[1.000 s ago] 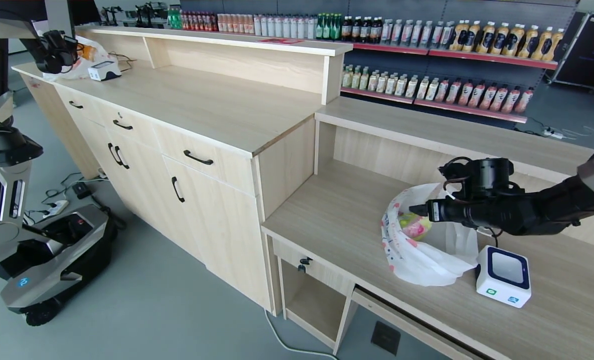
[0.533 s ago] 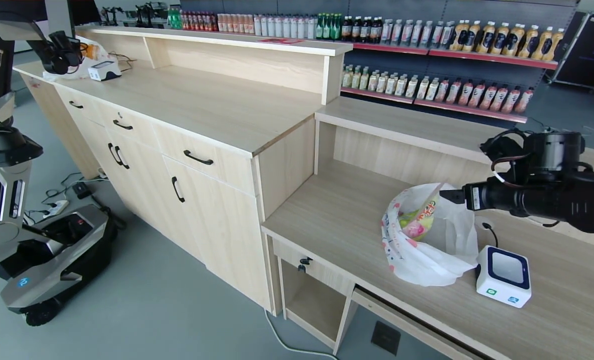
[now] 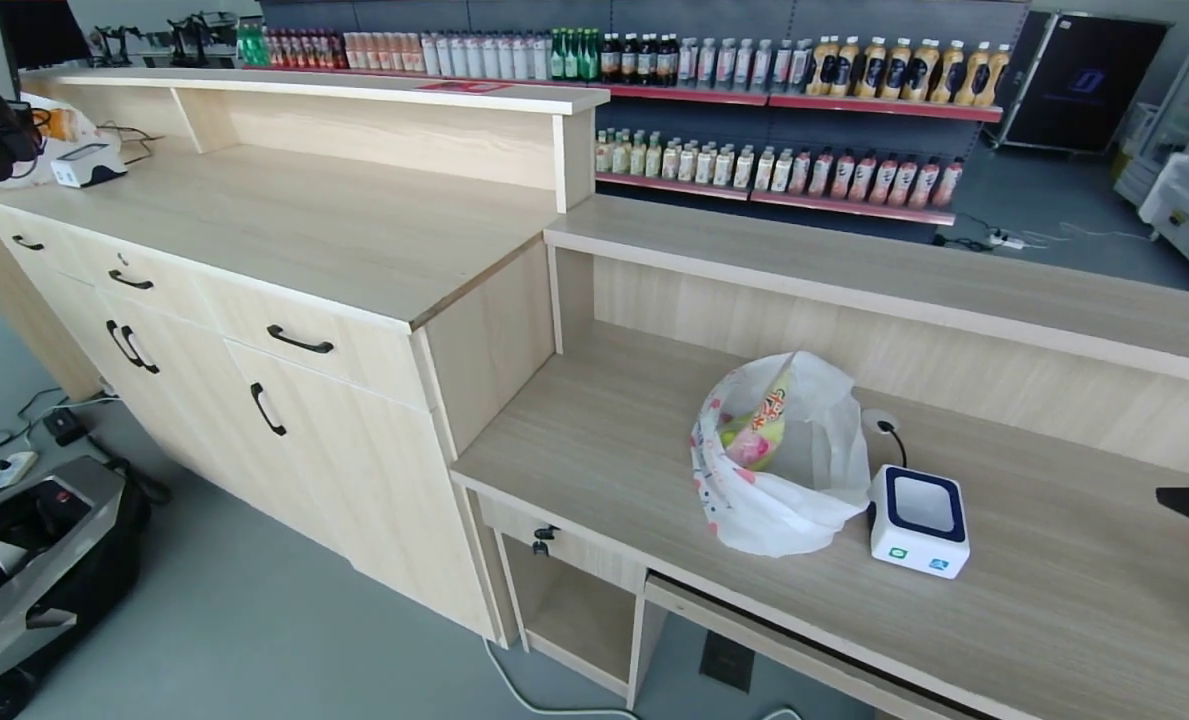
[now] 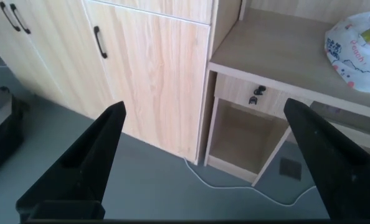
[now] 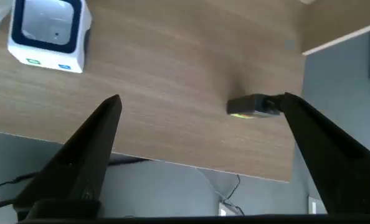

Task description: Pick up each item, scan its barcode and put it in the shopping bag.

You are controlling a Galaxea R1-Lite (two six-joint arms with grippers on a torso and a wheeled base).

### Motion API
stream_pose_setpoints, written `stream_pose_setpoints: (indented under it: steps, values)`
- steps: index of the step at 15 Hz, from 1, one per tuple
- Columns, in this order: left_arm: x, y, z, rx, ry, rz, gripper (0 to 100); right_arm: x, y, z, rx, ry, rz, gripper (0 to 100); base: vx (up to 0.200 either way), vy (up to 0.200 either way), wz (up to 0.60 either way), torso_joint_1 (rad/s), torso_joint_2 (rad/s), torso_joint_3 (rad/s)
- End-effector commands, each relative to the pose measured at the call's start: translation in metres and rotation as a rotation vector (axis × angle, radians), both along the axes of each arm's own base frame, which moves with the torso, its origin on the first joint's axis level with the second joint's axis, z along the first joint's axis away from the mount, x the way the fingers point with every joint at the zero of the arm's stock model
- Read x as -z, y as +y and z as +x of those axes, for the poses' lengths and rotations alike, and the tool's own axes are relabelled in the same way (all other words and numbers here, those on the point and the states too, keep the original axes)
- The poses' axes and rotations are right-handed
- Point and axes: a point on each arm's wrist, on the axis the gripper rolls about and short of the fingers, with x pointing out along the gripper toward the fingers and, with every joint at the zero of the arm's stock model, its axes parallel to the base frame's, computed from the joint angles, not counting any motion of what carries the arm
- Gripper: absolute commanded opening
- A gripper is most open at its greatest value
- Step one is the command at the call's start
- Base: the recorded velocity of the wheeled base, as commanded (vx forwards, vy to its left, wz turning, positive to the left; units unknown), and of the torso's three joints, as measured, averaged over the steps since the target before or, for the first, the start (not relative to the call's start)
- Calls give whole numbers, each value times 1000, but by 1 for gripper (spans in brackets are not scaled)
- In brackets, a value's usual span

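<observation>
The pale wooden counter [image 3: 604, 440] carries the white printed shopping bag [image 3: 784, 500], which stands open near its middle. The left gripper [image 4: 203, 107] hangs over the floor in front of the cabinet doors, fingers spread wide and empty. The right gripper [image 5: 202, 102] hovers above the bare counter, also wide open and holding nothing. The white barcode scanner [image 3: 919, 507] sits just beside the bag. A colourful snack packet [image 3: 759, 435] stands inside the bag. A small dark item [image 5: 253, 106] lies on the counter, well apart from the scanner.

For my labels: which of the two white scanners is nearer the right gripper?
The scanner on the low counter, beside the shopping bag; the other scanner stands far away on the tall counter.
</observation>
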Motion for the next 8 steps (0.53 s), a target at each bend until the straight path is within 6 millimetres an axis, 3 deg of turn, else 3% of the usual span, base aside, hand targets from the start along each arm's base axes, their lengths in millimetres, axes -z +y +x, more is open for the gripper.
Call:
stream_pose_setpoints:
  steps: [1, 3, 5, 6, 7, 8]
  values:
    - [0, 0, 0, 1, 1, 0, 100, -2, -17, -7, 143, -5, -5, 100, 0, 0, -600, 2, 2, 7]
    - [0, 0, 0, 1, 1, 0, 100, 5, -39, 2, 252, 36, 2, 100, 0, 0, -600, -5, 2, 2]
    - [0, 0, 0, 1, 1, 0, 100, 21, -82, 16, 273, 136, -4, 100, 0, 0, 0, 0, 0, 0]
    - [0, 0, 0, 1, 1, 0, 100, 21, -82, 16, 273, 136, -4, 100, 0, 0, 0, 0, 0, 0]
    - [0, 0, 0, 1, 1, 0, 100, 33, -130, 22, 59, 156, -40, 100, 0, 0, 0, 0, 0, 0]
    - [0, 0, 0, 1, 1, 0, 100, 34, -156, 18, -94, 120, -89, 100, 0, 0, 0, 0, 0, 0]
